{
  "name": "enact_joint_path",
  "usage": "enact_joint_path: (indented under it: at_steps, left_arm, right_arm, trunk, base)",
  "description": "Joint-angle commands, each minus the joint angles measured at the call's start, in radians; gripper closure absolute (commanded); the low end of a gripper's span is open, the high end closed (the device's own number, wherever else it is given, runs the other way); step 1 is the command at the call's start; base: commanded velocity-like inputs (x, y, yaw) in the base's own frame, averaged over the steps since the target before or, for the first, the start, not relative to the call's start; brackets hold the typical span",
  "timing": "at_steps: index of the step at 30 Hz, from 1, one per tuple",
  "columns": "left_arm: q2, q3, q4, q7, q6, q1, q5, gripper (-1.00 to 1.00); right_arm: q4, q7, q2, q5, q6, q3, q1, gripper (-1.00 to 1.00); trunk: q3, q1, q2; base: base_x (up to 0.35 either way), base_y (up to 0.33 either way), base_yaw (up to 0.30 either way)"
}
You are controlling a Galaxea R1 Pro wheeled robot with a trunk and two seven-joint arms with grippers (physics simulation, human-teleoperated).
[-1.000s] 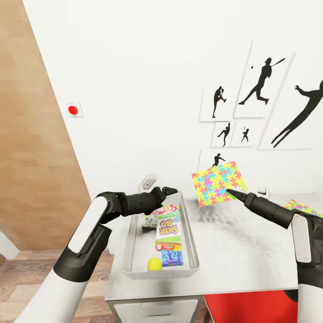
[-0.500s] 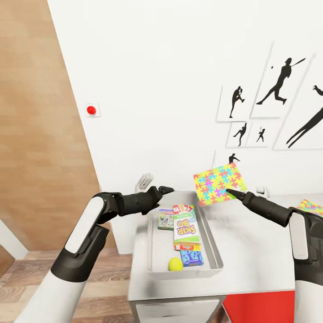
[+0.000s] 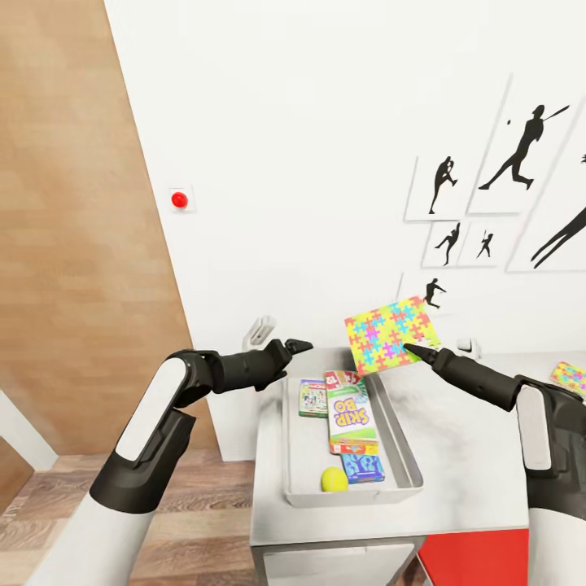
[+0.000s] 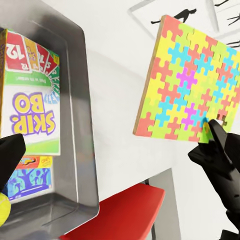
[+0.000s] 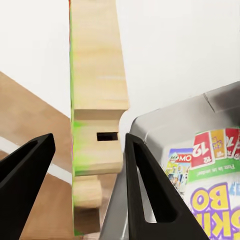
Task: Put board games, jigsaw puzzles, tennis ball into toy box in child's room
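The grey toy box (image 3: pixel 405 446) stands on the pale table (image 3: pixel 476 464). Inside lie the Monopoly game (image 3: pixel 312 397), the Skip-Bo game (image 3: pixel 350 411), the small blue game (image 3: pixel 362 466) and the tennis ball (image 3: pixel 333 478). My right gripper (image 3: pixel 411 350) is shut on the lower corner of a jigsaw puzzle (image 3: pixel 391 334), held tilted in the air just past the box's far right corner. The second puzzle (image 3: pixel 570 377) lies flat at the table's right. My left gripper (image 3: pixel 299 346) hovers at the box's far left corner, open and holding nothing; one finger (image 4: pixel 10 157) shows beside the Skip-Bo box (image 4: pixel 32 100).
A wooden panel (image 3: pixel 73 244) runs down the left beside the white wall, which carries a red button (image 3: pixel 179 199) and baseball silhouettes (image 3: pixel 521 155). A small white object (image 3: pixel 260 331) stands behind the box. A red surface (image 3: pixel 480 557) sits under the table.
The view has swung, so the table and box now lie further right in the picture. The held puzzle stands closer to the box's far right corner. Both grippers keep their state.
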Motion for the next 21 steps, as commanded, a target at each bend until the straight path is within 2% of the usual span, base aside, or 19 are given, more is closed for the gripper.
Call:
enact_joint_path:
  at_steps: [1,5,13,19,21]
  left_arm:
    - [0.003,0.005,-0.001,0.011,0.001,0.001,0.010,-1.00]
    - [0.016,0.032,-0.001,0.012,0.002,0.012,0.010,-1.00]
    - [0.025,0.055,-0.001,0.012,0.005,0.026,0.010,-1.00]
    - [0.032,0.061,-0.001,0.012,0.005,0.029,0.010,-1.00]
    - [0.041,0.067,-0.001,0.012,0.005,0.030,0.010,-1.00]
  right_arm:
    - [0.003,0.008,0.003,0.007,0.004,0.005,-0.001,1.00]
    - [0.034,-0.009,0.018,0.007,0.004,0.026,-0.004,1.00]
    - [0.115,-0.062,0.031,0.007,0.004,0.038,-0.041,1.00]
    - [0.198,-0.074,0.033,0.007,0.004,0.041,-0.068,1.00]
    - [0.238,-0.077,0.033,0.007,0.004,0.041,-0.085,1.00]
  trunk:
    - [-0.002,0.001,-0.002]
    - [-0.002,0.001,-0.002]
    - [-0.002,0.001,-0.002]
    - [-0.002,0.001,-0.002]
    - [-0.002,0.001,-0.002]
  base:
    - [0.000,0.010,0.000]
    - [0.000,0.006,0.000]
    - [0.000,0.016,0.000]
    - [0.000,0.179,0.000]
    - [0.000,0.238,0.000]
